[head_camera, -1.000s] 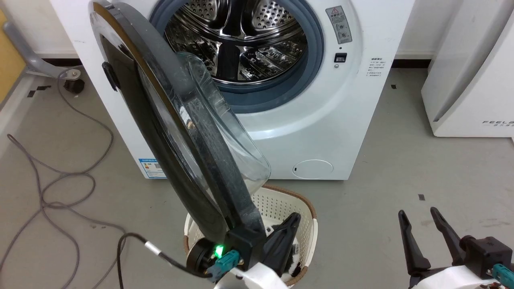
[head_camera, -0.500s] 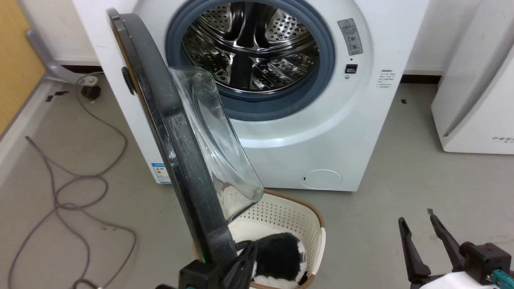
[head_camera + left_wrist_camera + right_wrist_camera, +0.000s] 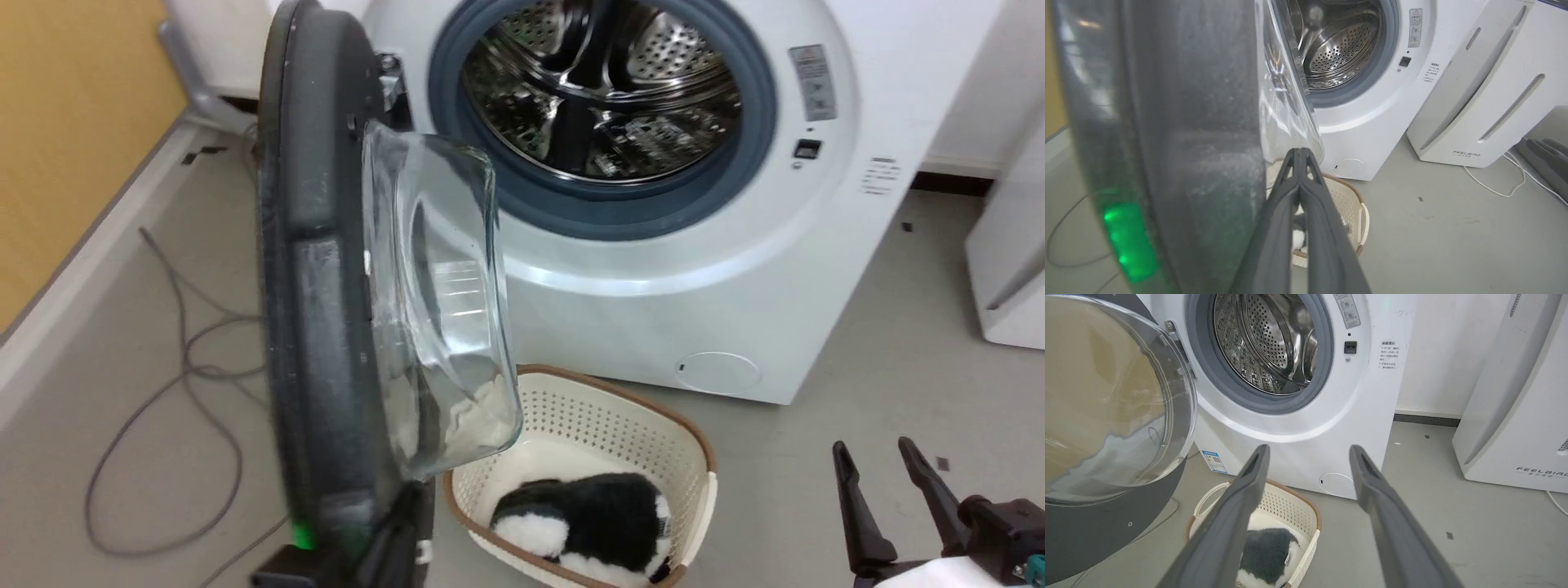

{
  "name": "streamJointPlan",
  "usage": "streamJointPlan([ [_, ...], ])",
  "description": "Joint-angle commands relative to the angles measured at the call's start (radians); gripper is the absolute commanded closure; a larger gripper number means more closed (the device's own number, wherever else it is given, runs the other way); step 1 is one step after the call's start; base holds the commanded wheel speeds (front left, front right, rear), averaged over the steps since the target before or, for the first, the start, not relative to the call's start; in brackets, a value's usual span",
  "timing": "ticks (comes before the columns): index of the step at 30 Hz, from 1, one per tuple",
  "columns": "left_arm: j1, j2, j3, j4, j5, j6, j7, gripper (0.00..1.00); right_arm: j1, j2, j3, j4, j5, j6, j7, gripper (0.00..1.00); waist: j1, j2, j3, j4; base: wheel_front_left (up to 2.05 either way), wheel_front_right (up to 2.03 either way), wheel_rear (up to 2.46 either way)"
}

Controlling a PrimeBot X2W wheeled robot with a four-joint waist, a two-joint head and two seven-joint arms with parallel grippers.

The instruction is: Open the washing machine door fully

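The washing machine door [image 3: 314, 269] stands swung out to about a right angle from the white washing machine [image 3: 694, 286], edge-on to the head camera. Its clear glass bowl [image 3: 433, 286] bulges toward the open steel drum [image 3: 604, 90]. At the door's lower free edge, on the glass side, my left gripper [image 3: 406, 498] is shut with nothing between its fingers. In the left wrist view, the left gripper [image 3: 1299, 152] lies alongside the door [image 3: 1167, 122]. My right gripper [image 3: 886, 457] hangs open at the lower right, away from the door [image 3: 1106, 416].
A perforated cream laundry basket [image 3: 620, 384] holding a black-and-white plush [image 3: 588, 514] sits on the floor under the door's glass. A grey cable [image 3: 188, 367] loops on the floor at left beside a yellow wall [image 3: 73, 122]. A white appliance [image 3: 1515, 416] stands right of the machine.
The head camera has shifted. The door has swung wider, from slanted across the opening to edge-on, with my left gripper following its lower edge. The right gripper stays open in place.
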Motion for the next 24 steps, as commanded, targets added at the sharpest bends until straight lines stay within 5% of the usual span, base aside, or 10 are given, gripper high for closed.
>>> streamJointPlan([
  [1,0.015,0.014,0.024,-0.009,0.009,0.015,-0.006,1.00,0.008,0.004,-0.004,-0.005,-0.005,0.005,-0.002,0.00,0.0000,0.0000,0.012,0.022,0.00,0.00,0.00],
  [13,0.057,0.100,0.247,0.004,-0.037,0.083,-0.046,1.00,-0.012,0.004,-0.005,-0.013,-0.004,0.005,-0.004,0.00,0.0000,0.0000,0.050,0.063,0.00,0.00,0.00],
  [24,-0.047,0.131,0.458,0.226,-0.202,0.004,-0.148,1.00,-0.041,0.004,-0.006,-0.012,-0.011,0.005,0.004,0.00,0.0000,0.0000,0.082,0.054,0.00,0.00,0.00],
])
